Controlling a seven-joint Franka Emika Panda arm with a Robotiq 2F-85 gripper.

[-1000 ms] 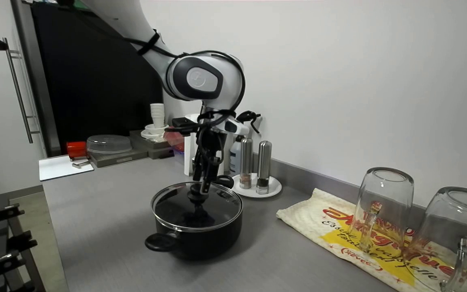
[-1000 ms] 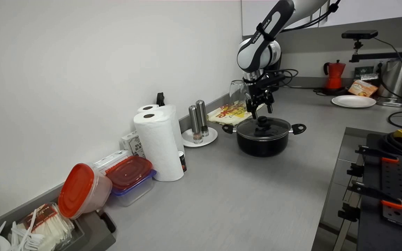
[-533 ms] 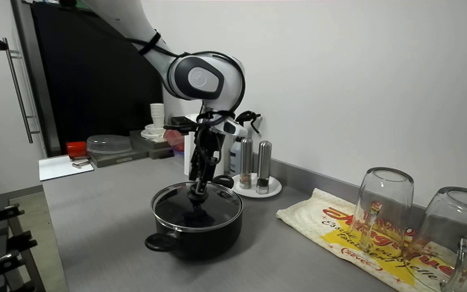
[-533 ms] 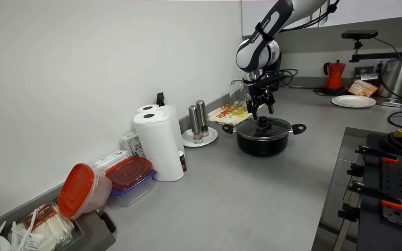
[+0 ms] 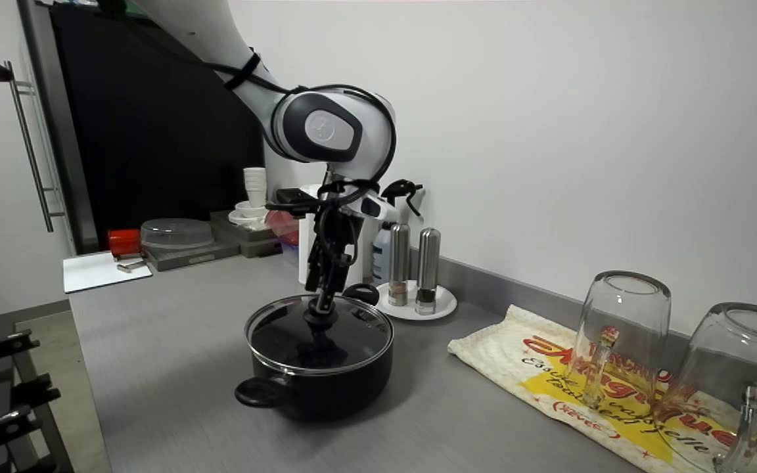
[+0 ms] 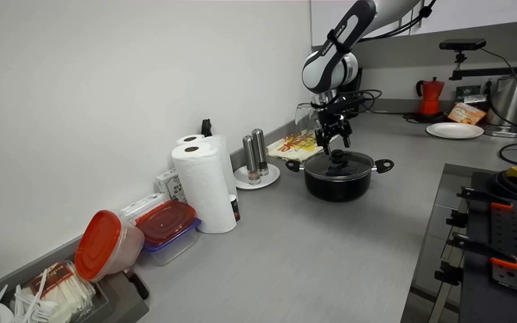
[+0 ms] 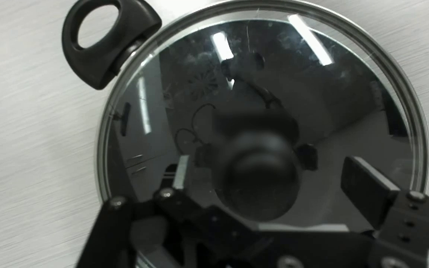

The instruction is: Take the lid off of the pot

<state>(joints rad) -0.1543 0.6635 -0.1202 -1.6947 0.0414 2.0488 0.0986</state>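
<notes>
Nearest in the wrist view, the gripper (image 7: 272, 170) is released, its fingers (image 7: 363, 188) spread wide at 9 and 3 o'clock of the knob (image 7: 258, 165), with a gap on each side and nothing held. The knob is blurred there, and I cannot tell whether they reach below its top. It looks like the place to take hold, squarely across its sides from 9 to 3 o'clock, as nothing else on the lid (image 7: 311, 126) stands up to be pinched. The lid lies flat on the pot (image 5: 329, 395), which stands on the counter (image 5: 175, 368). Being glass with a metal rim (image 7: 418, 149), it should prove stiff, slick, breakable and of fair weight; a centred squeeze and a straight lift would likely keep it level, while the rounded knob may slip if caught too high. In an exterior view a finger overlaps the knob and could pass for a grasp; the wrist view makes the gaps plain. That close view, though, has just one handle (image 7: 119, 42), at 10 o'clock, while both exterior views have the pair. Farther off, an exterior view has shakers (image 5: 399, 263) on a plate (image 5: 445, 303) between the pot's 1 and 2 o'clock, and two glass mugs (image 5: 621, 315) on a cloth (image 5: 536, 374) at 3. An exterior view also has paper towels (image 6: 204, 188) at 9 o'clock and, farthest, a red coffee pot (image 6: 430, 96) between 1 and 2.
</notes>
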